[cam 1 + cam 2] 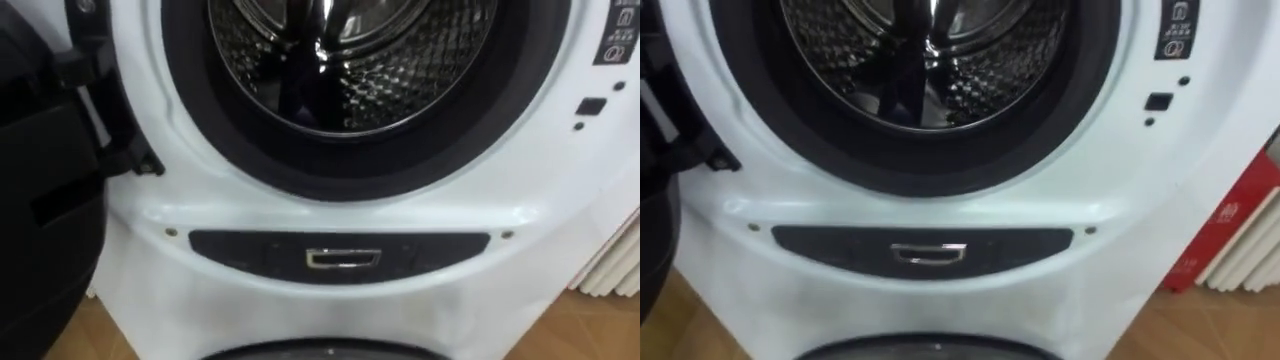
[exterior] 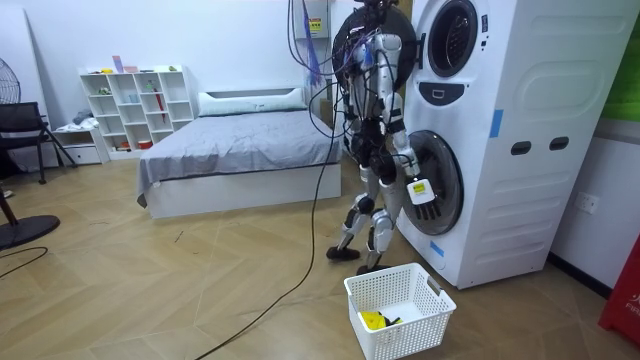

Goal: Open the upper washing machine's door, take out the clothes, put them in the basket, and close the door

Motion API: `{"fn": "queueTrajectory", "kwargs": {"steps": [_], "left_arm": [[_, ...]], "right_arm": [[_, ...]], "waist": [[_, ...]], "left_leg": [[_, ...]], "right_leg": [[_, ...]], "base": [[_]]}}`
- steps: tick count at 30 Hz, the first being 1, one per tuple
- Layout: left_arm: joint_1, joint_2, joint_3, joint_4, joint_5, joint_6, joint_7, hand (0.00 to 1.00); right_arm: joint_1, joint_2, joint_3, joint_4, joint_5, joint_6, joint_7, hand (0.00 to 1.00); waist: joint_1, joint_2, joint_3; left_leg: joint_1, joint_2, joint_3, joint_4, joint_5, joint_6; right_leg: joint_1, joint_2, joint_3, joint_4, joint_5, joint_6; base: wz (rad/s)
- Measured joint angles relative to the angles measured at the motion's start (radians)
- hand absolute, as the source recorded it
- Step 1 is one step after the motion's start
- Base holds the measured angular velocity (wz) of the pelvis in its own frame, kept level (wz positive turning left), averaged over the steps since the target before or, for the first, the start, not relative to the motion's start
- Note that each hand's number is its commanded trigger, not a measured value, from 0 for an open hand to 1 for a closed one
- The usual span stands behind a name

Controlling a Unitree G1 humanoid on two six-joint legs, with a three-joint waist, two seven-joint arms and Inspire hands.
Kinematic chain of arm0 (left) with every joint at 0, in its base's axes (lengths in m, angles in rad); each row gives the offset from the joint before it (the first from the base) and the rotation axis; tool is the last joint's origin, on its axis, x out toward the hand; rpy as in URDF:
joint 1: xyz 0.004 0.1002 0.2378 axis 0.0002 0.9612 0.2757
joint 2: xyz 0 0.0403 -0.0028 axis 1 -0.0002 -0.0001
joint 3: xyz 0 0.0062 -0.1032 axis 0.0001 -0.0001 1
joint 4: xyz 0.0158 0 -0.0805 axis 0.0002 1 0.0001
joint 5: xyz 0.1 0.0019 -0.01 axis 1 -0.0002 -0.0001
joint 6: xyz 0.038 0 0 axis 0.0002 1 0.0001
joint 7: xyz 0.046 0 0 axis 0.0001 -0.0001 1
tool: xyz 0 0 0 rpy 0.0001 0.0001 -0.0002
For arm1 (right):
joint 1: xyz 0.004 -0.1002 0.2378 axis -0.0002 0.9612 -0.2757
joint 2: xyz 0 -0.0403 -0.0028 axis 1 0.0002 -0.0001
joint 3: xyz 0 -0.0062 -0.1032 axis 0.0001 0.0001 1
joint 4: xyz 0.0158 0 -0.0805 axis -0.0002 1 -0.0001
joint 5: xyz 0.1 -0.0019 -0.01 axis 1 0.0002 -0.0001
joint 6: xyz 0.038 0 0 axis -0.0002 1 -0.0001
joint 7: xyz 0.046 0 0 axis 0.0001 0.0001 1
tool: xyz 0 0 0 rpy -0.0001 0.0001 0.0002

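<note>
Wooden flooring (image 2: 150,270) runs through a bedroom; at the room view's left stand a dark chair (image 2: 22,125) and a white shelf unit (image 2: 138,110), then a grey bed (image 2: 240,150). Further right the robot stands upright, facing a white washing machine (image 2: 530,150) built as two stacked units. Its right hand (image 2: 418,190) hangs low, just beside the round door of the lower unit (image 2: 445,190); its fingers are open. On the floor near its feet, in front of the lower unit, sits a white basket (image 2: 435,300) with a small yellow piece (image 2: 373,320) lying inside. From the head camera, the black door (image 1: 40,180) of the upper unit hangs open at the left. Beside it a dark rubber ring (image 1: 250,150) surrounds the shiny metal drum (image 1: 400,60). A dark shape (image 1: 295,95) shows low in the drum, and I cannot tell if it is cloth. Below the opening is a dark oval panel (image 1: 240,250) with a chrome latch (image 1: 343,259). At the far right, past the machine, stand a red object (image 1: 1230,225) and a white ribbed one (image 1: 1250,265).
</note>
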Motion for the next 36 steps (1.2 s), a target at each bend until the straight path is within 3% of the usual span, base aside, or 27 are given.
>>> {"fn": "queueTrajectory", "kwargs": {"steps": [1, 2, 3, 5, 8, 10, 11, 13, 14, 15, 16, 17, 18, 19, 20, 21, 22, 23, 24, 25, 27, 28, 29, 30, 33, 36], "left_arm": [[-0.006, -0.01, -0.003, -0.003, 0.006, 0.0, -0.001, 0.0], [-0.006, -0.019, -0.006, -0.001, 0.005, 0.0, -0.002, 0.0], [-0.013, -0.028, -0.023, 0.003, 0.005, 0.001, -0.006, 0.0], [-0.044, -0.03, -0.036, 0.003, 0.006, 0.001, -0.017, 0.0], [-0.119, -0.029, -0.066, -0.004, 0.006, 0.0, -0.018, 0.0], [-0.175, -0.027, -0.103, -0.004, 0.006, -0.001, -0.018, 0.0], [-0.188, -0.027, -0.114, -0.003, 0.007, -0.001, -0.018, 0.0], [-0.208, -0.031, -0.142, -0.001, 0.007, -0.001, -0.017, 0.0], [-0.209, -0.032, -0.144, 0.002, 0.007, -0.002, -0.017, 0.0], [-0.209, -0.033, -0.149, 0.012, 0.005, -0.003, -0.017, 0.0], [-0.207, -0.033, -0.149, 0.025, 0.003, -0.003, -0.017, 0.0], [-0.202, -0.033, -0.15, 0.032, 0.003, -0.003, -0.017, 0.0], [-0.188, -0.032, -0.159, 0.051, -0.008, -0.004, -0.016, 0.0], [-0.168, -0.033, -0.164, 0.06, -0.024, -0.005, -0.015, 0.0], [-0.161, -0.036, -0.164, 0.068, -0.026, -0.004, -0.015, 0.0], [-0.147, -0.039, -0.173, 0.078, -0.033, -0.005, -0.015, 0.0], [-0.139, -0.037, -0.179, 0.078, -0.034, -0.007, -0.015, 0.0], [-0.139, -0.036, -0.179, 0.077, -0.033, -0.008, -0.015, 0.0], [-0.139, -0.036, -0.178, 0.077, -0.032, -0.011, -0.015, 0.0], [-0.137, -0.032, -0.176, 0.077, -0.032, -0.012, -0.015, 0.0], [-0.127, -0.025, -0.157, 0.078, -0.035, -0.012, -0.015, 0.0], [-0.123, -0.023, -0.145, 0.079, -0.036, -0.012, -0.015, 0.0], [-0.117, -0.027, -0.128, 0.087, -0.035, -0.012, -0.014, 0.0], [-0.111, -0.03, -0.109, 0.088, -0.032, -0.013, -0.015, 0.0], [-0.096, -0.028, -0.096, 0.089, -0.033, -0.023, -0.015, 0.0], [-0.094, -0.028, -0.096, 0.089, -0.048, -0.022, -0.015, 0.0]], "right_arm": [[-0.003, -0.011, 0.001, 0.004, -0.018, -0.001, -0.001, 0.0], [-0.004, -0.017, 0.001, 0.0, -0.02, -0.002, -0.002, 0.0], [-0.008, -0.023, -0.001, -0.009, -0.025, -0.008, -0.004, 0.0], [-0.023, -0.018, -0.002, -0.01, -0.024, -0.009, -0.01, 0.0], [-0.039, -0.014, -0.004, -0.009, -0.017, -0.009, -0.011, 0.0], [-0.052, -0.013, -0.023, -0.009, -0.016, -0.009, -0.019, 0.0], [-0.059, -0.013, -0.023, -0.009, -0.016, -0.009, -0.023, 0.0], [-0.063, -0.011, -0.024, -0.019, -0.016, -0.009, -0.024, 0.0], [-0.058, -0.01, -0.023, -0.029, -0.015, -0.009, -0.024, 0.0], [-0.046, -0.009, -0.014, -0.047, -0.012, -0.008, -0.024, 0.0], [-0.038, -0.008, -0.004, -0.049, -0.011, -0.008, -0.024, 0.0], [-0.035, -0.008, 0.001, -0.049, -0.01, -0.006, -0.025, 0.0], [-0.033, -0.008, 0.013, -0.05, -0.005, -0.006, -0.026, 0.0], [-0.03, -0.01, 0.02, -0.051, 0.001, -0.005, -0.028, 0.0], [-0.022, -0.01, 0.019, -0.051, 0.001, -0.004, -0.03, 0.0], [0.007, -0.011, 0.016, -0.051, 0.007, 0.003, -0.032, 0.0], [0.025, -0.011, 0.012, -0.05, 0.022, 0.004, -0.031, 0.0], [0.028, -0.012, 0.011, -0.049, 0.031, 0.004, -0.032, 0.0], [0.028, -0.016, 0.011, -0.041, 0.041, 0.004, -0.035, 0.0], [0.03, -0.015, 0.012, -0.038, 0.054, 0.001, -0.036, 0.0], [0.022, -0.01, 0.023, -0.037, 0.062, -0.001, -0.034, 0.0], [0.017, -0.007, 0.031, -0.037, 0.062, -0.002, -0.033, 0.0], [0.001, -0.006, 0.044, -0.036, 0.061, -0.006, -0.026, 0.0], [-0.001, 0.001, 0.045, -0.041, 0.059, -0.012, -0.019, 0.0], [-0.001, 0.01, 0.068, -0.043, 0.063, -0.013, -0.008, 0.0], [-0.003, 0.01, 0.079, -0.046, 0.062, -0.013, -0.004, 0.0]], "waist": [[0.005, 0.023, 0.007], [0.005, 0.032, 0.0101], [-0.004, 0.061, 0.0053], [-0.028, 0.074, 0.0078], [-0.053, 0.089, 0.0075], [-0.054, 0.097, 0.0045], [-0.054, 0.096, 0.0054], [-0.055, 0.08, 0.0051], [-0.051, 0.075, 0.0053], [-0.048, 0.066, 0.0057], [-0.046, 0.05, 0.0003], [-0.047, 0.042, -0.0009], [-0.047, 0.026, -0.0036], [-0.047, 0.027, 0.005], [-0.052, 0.033, 0.0078], [-0.055, 0.037, 0.0097], [-0.055, 0.04, 0.0037], [-0.054, 0.041, 0.0038], [-0.051, 0.042, 0.0039], [-0.051, 0.032, -0.0007], [-0.033, 0.014, -0.0024], [-0.026, 0.009, -0.0017], [-0.014, 0.013, -0.001], [-0.017, 0.015, -0.0032], [-0.007, 0.003, -0.005], [0.001, -0.01, -0.0035]], "left_leg": [[-0.018, 0.031, -0.002, 0.097, -0.003, -0.006], [-0.016, 0.048, -0.002, 0.15, 0.001, -0.014], [0.005, 0.066, -0.016, 0.216, 0.007, -0.024], [0.071, 0.06, -0.041, 0.212, 0.011, -0.04], [0.176, 0.044, -0.118, 0.078, -0.013, -0.08], [0.245, 0.042, -0.146, -0.101, -0.049, -0.077], [0.253, 0.043, -0.145, -0.142, -0.059, -0.071], [0.273, 0.039, -0.141, -0.298, -0.115, -0.051], [0.278, 0.027, -0.14, -0.333, -0.119, -0.041], [0.28, 0.011, -0.137, -0.384, -0.122, -0.023], [0.27, -0.016, -0.129, -0.41, -0.115, 0.007], [0.262, -0.034, -0.117, -0.415, -0.11, 0.029], [0.242, -0.065, -0.075, -0.416, -0.098, 0.065], [0.22, -0.067, -0.017, -0.399, -0.096, 0.079], [0.212, -0.062, 0.01, -0.382, -0.095, 0.079], [0.206, -0.054, 0.03, -0.384, -0.077, 0.08], [0.195, -0.049, 0.052, -0.398, -0.052, 0.077], [0.193, -0.045, 0.072, -0.408, -0.037, 0.07], [0.188, -0.037, 0.106, -0.426, -0.01, 0.059], [0.187, -0.036, 0.129, -0.444, 0.014, 0.05], [0.183, -0.048, 0.15, -0.453, 0.032, 0.036], [0.181, -0.052, 0.151, -0.45, 0.038, 0.027], [0.175, -0.056, 0.155, -0.448, 0.048, 0.015], [0.165, -0.048, 0.139, -0.452, 0.063, 0.017], [0.167, -0.027, 0.134, -0.472, 0.084, 0.008], [0.162, -0.016, 0.131, -0.475, 0.086, 0.007]], "right_leg": [[0.002, 0.018, -0.002, 0.007, -0.002, -0.012], [0.001, 0.032, -0.005, 0.013, -0.003, -0.019], [-0.01, 0.049, -0.016, 0.026, -0.008, -0.026], [-0.047, 0.052, -0.029, 0.056, -0.011, -0.03], [-0.128, 0.048, -0.083, 0.092, -0.002, -0.035], [-0.199, 0.043, -0.104, 0.113, 0.025, -0.036], [-0.215, 0.04, -0.11, 0.113, 0.037, -0.037], [-0.262, 0.025, -0.117, 0.096, 0.096, -0.029], [-0.268, 0.021, -0.115, 0.083, 0.118, -0.026], [-0.269, 0.014, -0.109, 0.042, 0.174, -0.018], [-0.264, 0.001, -0.09, -0.018, 0.239, -0.01], [-0.258, -0.007, -0.078, -0.05, 0.274, -0.006], [-0.242, -0.019, -0.045, -0.125, 0.345, 0.024], [-0.239, -0.038, -0.025, -0.117, 0.356, 0.084], [-0.24, -0.048, -0.027, -0.062, 0.318, 0.09], [-0.238, -0.073, -0.033, 0.086, 0.204, 0.081], [-0.224, -0.107, -0.031, 0.208, 0.096, 0.106], [-0.21, -0.127, -0.029, 0.26, 0.049, 0.108], [-0.164, -0.168, -0.018, 0.342, -0.029, 0.121], [-0.09, -0.202, 0.004, 0.367, -0.095, 0.15], [0.007, -0.219, 0.036, 0.272, -0.152, 0.185], [0.016, -0.213, 0.037, 0.224, -0.159, 0.177], [0.029, -0.197, 0.05, 0.161, -0.153, 0.155], [0.035, -0.178, 0.05, 0.119, -0.13, 0.145], [0.064, -0.144, 0.048, 0.029, -0.077, 0.136], [0.082, -0.13, 0.046, -0.022, -0.046, 0.134]], "base": [[-0.11], [-0.08], [0.14], [0.23], [0.4], [0.2], [0.09], [0.07], [0.0], [-0.09], [-0.13], [-0.2], [-0.16], [-0.08], [0.22], [0.5], [0.58], [0.62], [0.61], [0.54], [0.11], [-0.29], [-0.28], [-0.2], [-0.09], [-0.05]]}}
